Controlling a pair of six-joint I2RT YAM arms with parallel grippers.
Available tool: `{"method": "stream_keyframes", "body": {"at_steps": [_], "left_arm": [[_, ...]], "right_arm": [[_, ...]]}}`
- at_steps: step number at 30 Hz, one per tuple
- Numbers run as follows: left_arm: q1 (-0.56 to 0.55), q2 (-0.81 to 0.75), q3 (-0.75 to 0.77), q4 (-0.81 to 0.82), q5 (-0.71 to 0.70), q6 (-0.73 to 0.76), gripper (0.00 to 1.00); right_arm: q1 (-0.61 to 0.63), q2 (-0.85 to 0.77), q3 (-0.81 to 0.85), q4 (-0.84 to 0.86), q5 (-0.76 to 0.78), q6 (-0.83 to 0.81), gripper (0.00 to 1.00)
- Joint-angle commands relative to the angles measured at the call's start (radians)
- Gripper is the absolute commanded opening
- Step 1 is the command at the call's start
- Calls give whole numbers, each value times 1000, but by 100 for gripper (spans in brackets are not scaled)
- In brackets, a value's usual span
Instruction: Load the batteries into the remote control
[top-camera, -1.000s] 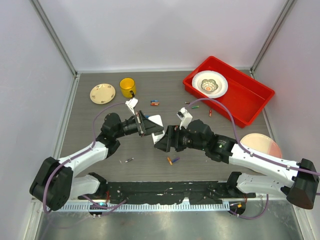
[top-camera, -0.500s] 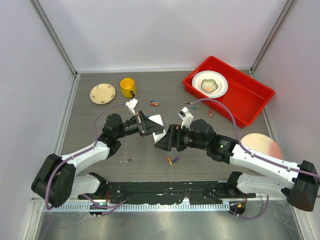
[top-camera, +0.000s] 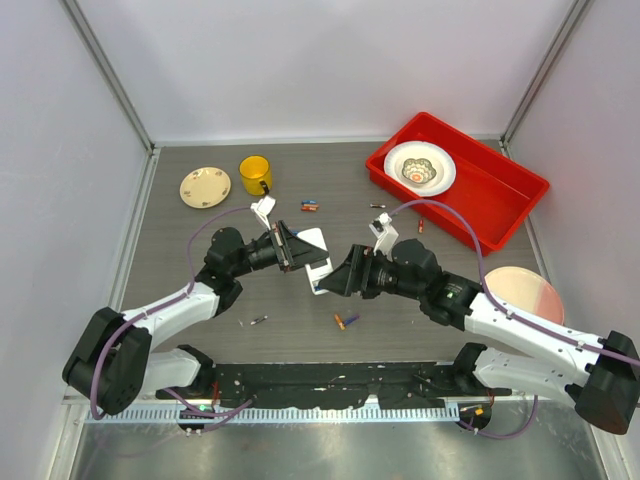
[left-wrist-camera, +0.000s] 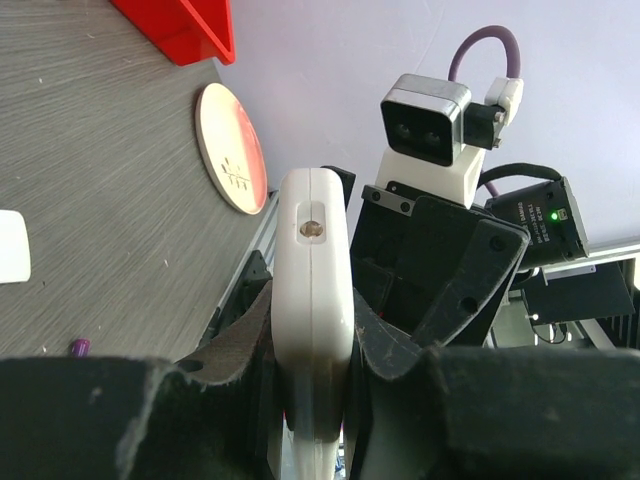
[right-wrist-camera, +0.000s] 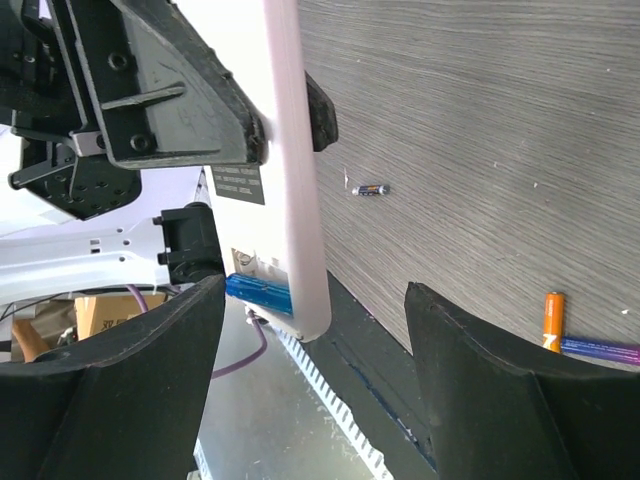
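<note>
1. Top view. We see the left gripper (top-camera: 292, 248) clenched on the remote control (top-camera: 313, 240), which is held in the air near the centre of the table (top-camera: 170, 230). The right gripper (top-camera: 335, 280) faces the remote from 4 o'clock. The batteries (top-camera: 340, 321) lie scattered on the table. From the remote, an orange and purple pair lies at 6 o'clock, a small cluster at 12 o'clock, a single one at 7 o'clock, and a few toward 2 o'clock. A red tray (top-camera: 500, 200) at 2 o'clock holds a bowl (top-camera: 420, 167). A yellow cup (top-camera: 255, 175) and a small plate (top-camera: 205, 186) stand at 11 o'clock, and a pink plate (top-camera: 522, 290) lies at 4 o'clock.

2. Left wrist view. Both fingers (left-wrist-camera: 245, 340) of the left gripper press on the flanks of the remote, whose narrow end points to 12 o'clock. The right arm's wrist camera (left-wrist-camera: 425, 120) shows at 1 o'clock behind it. A small white piece (left-wrist-camera: 10, 245) lies on the table at 9 o'clock, with one purple battery at 8 o'clock.

3. Right wrist view. The right gripper's fingers are spread wide and released. The remote's end, with its blue patch (right-wrist-camera: 258, 290), hangs between them, nearer the finger at 7 o'clock. We cannot tell whether it touches that finger. The left gripper clamps the remote at 11 o'clock. Batteries lie on the table at 3 and 4 o'clock.
</note>
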Motion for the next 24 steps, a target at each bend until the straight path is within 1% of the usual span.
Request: {"method": "stream_keyframes", "body": {"at_steps": [1, 4, 7, 8, 11, 19, 24], "left_arm": [[-4, -13, 4, 70, -3, -12, 0], [-4, -14, 2, 71, -6, -12, 0], [-4, -14, 5, 74, -3, -15, 0], [-4, -14, 5, 74, -5, -14, 0], [-4, -14, 8, 74, -2, -14, 0], [-4, -13, 5, 84, -2, -17, 0], [-4, -14, 5, 85, 0, -18, 0]], "right_arm": [[-6, 0, 7, 92, -23, 15, 77], [-5, 13, 8, 109, -35, 16, 76], [-6, 27, 7, 124, -55, 21, 70], [-6, 30, 4, 127, -59, 23, 67], [-6, 39, 2, 136, -76, 20, 63], [-6, 59, 7, 150, -101, 20, 60], [-5, 69, 2, 155, -106, 20, 54]]}}
